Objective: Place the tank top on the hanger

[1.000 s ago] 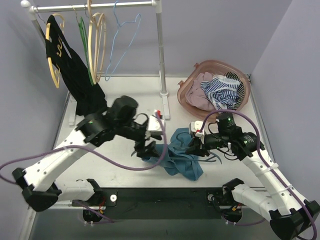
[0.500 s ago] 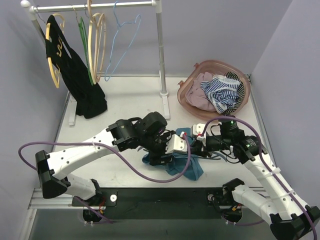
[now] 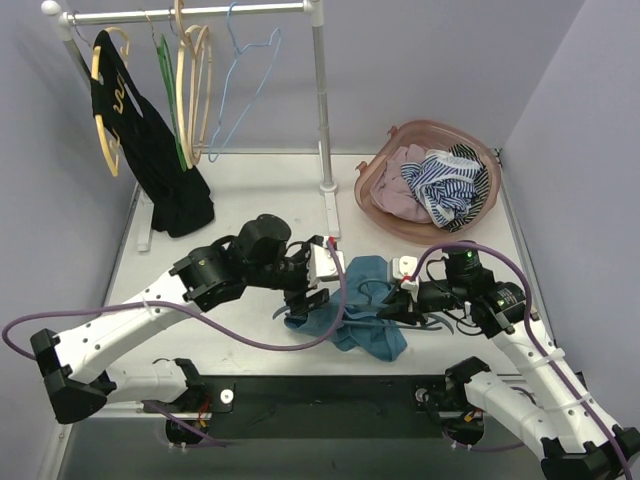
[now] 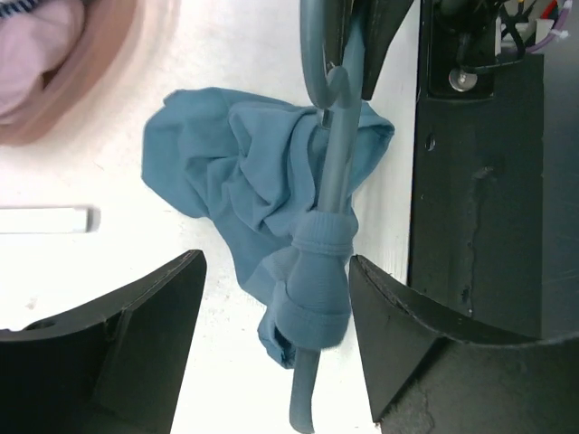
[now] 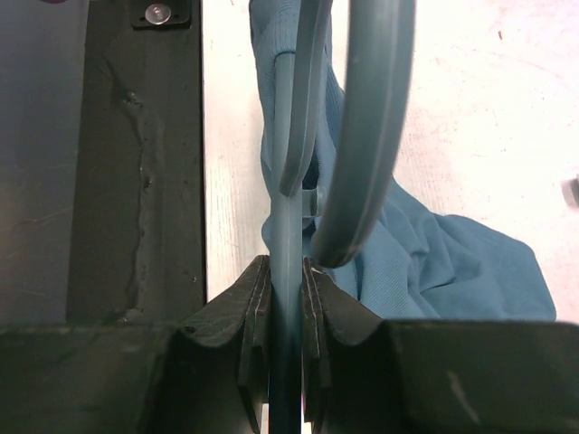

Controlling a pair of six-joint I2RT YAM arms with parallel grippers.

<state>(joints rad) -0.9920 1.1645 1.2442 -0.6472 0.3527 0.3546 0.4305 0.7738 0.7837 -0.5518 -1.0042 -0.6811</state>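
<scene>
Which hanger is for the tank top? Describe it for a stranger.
Near the white table's front edge lies a teal-blue cloth tank top. The thin dark teal plastic hanger in the right pincer crosses it; other hangers hang on the rail.

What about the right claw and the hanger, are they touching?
Touching. The right wrist view shows the right claw clamped on the hanger, no gap.

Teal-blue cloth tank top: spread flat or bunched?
Bunched: the tank top lies crumpled on the table, part gathered around the dark teal plastic hanger.
</scene>
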